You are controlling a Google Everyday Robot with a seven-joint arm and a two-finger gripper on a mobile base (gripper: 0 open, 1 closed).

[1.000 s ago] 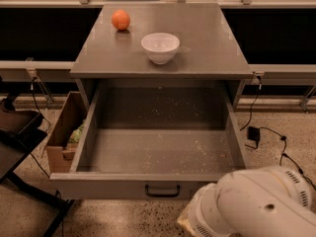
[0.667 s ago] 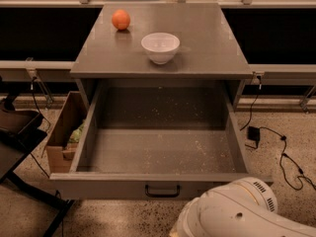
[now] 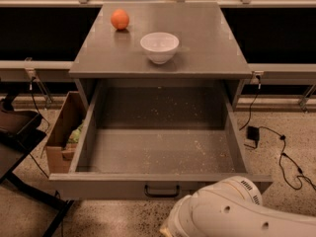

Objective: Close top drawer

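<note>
At the left a cardboard box [image 3: 60, 141] is sitting against the cabinet, and on the worktop [image 3: 207, 43] above, an orange [image 3: 120, 19] and a white bowl [image 3: 159, 47] are resting apart. The top drawer [image 3: 158, 152] is standing wide open in the centre. My gripper [image 3: 167, 228] is hanging at the bottom edge, just below the drawer's black handle [image 3: 162, 191], and I cannot tell how my jaws are set.

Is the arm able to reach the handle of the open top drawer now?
Probably yes: the arm sits just before the top drawer front, nothing between it and the handle. The gripper is partly visible at the bottom picture edge.
</note>
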